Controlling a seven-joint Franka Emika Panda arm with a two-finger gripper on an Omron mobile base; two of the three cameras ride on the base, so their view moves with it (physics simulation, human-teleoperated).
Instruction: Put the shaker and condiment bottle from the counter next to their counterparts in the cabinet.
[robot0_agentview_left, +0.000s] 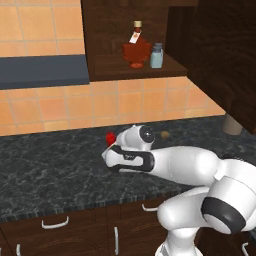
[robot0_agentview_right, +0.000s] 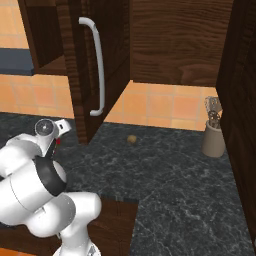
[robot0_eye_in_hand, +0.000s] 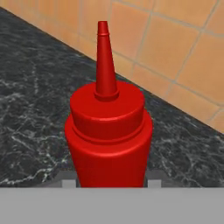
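Note:
The condiment bottle (robot0_eye_in_hand: 108, 135), all red with a pointed nozzle, stands upright between my fingertips in the hand view. My gripper (robot0_eye_in_hand: 109, 183) is shut on its body, low over the black marbled counter (robot0_agentview_left: 60, 170) near the tiled wall. From the left base view a bit of the red bottle (robot0_agentview_left: 110, 137) peeks out behind my hand. Whether its base touches the counter is hidden. In the open cabinet (robot0_agentview_left: 140, 72) above stand the counterparts: a red-brown flask (robot0_agentview_left: 136, 51) and a pale blue shaker (robot0_agentview_left: 156, 56). The shaker from the counter is out of view.
A small brown round thing (robot0_agentview_left: 164, 134) lies on the counter near the wall. A beige utensil holder (robot0_agentview_right: 214, 136) stands at the right. The open cabinet door (robot0_agentview_right: 82, 75) with its silver handle hangs above the counter, right of my hand.

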